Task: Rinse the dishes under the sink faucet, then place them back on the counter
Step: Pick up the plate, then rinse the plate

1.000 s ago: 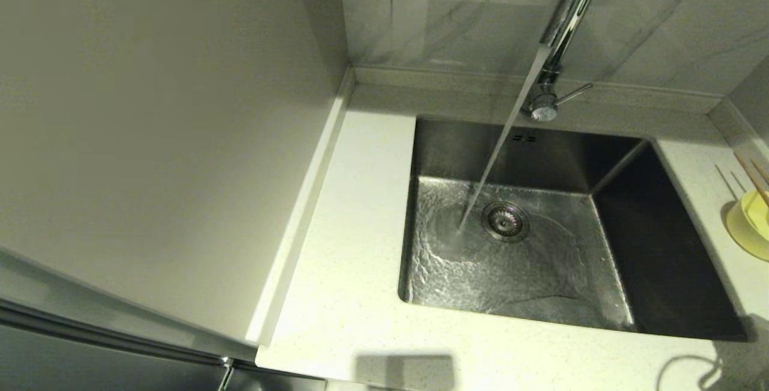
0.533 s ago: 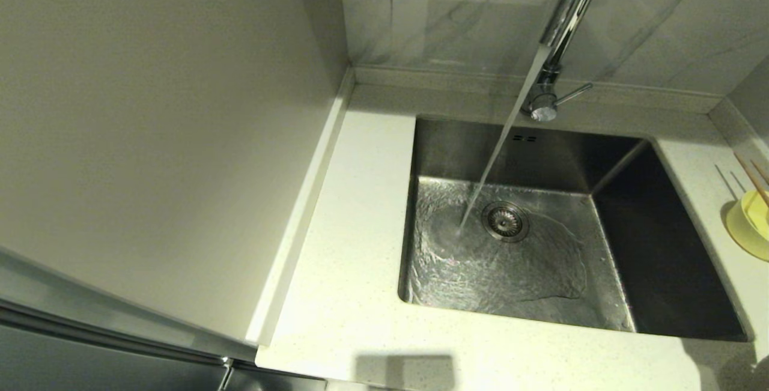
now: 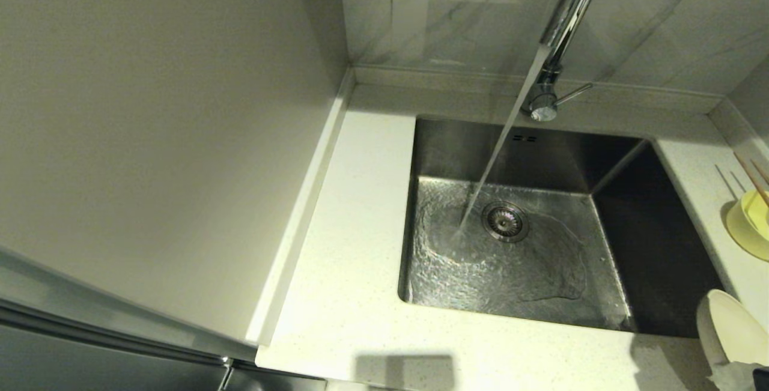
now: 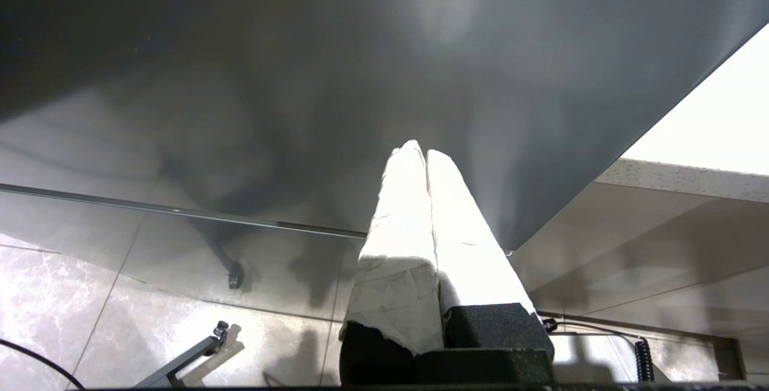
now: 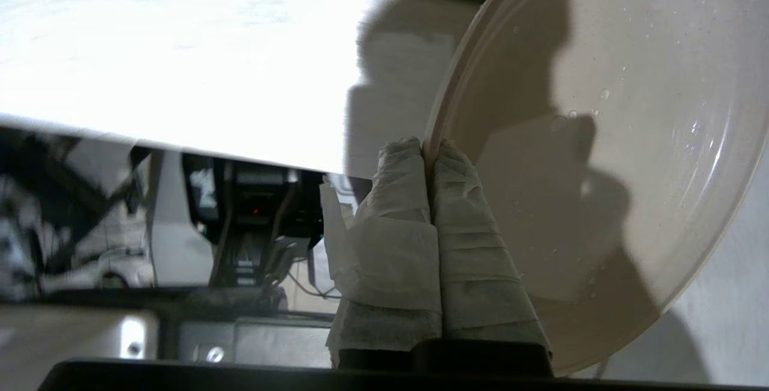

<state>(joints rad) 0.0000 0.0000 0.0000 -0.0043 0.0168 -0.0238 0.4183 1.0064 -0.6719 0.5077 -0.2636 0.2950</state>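
**Right hand holds the wet plate beside the running sink**

A steel sink (image 3: pixel 619 157) is set into a pale speckled tabletop (image 3: pixel 360 211). Water runs from the chrome faucet (image 3: pixel 565 24) in a slanted stream (image 3: pixel 498 145) and lands just beside the round drain strainer (image 3: pixel 505 221). A thin sheet of rippled water covers much of the sink floor; no dish lies in the sink.

On the tabletop to the right of the sink, at the edge of the head view, sits a yellow bowl (image 3: pixel 750 224). Two wooden chopsticks (image 3: pixel 752 178) rest with their ends in it, leaning out over its far rim.

At the near right corner of the sink, the cream plate (image 3: pixel 730 331) stands on edge, nearly upright. It is lifted off the tabletop in the right hand (image 5: pixel 429 145), of which only a cloth-wrapped tip shows in the head view. In the right wrist view, the two wrapped fingers (image 5: pixel 396 211) are clamped on the plate's rim, one on each face. Water drops dot the plate's hollow side.

The left hand (image 4: pixel 420 151) is low and off to the side, away from the tabletop, in front of a dark cabinet panel (image 4: pixel 300 78) above a tiled floor (image 4: pixel 72 295). Its wrapped fingers are pressed together, clenched on nothing.
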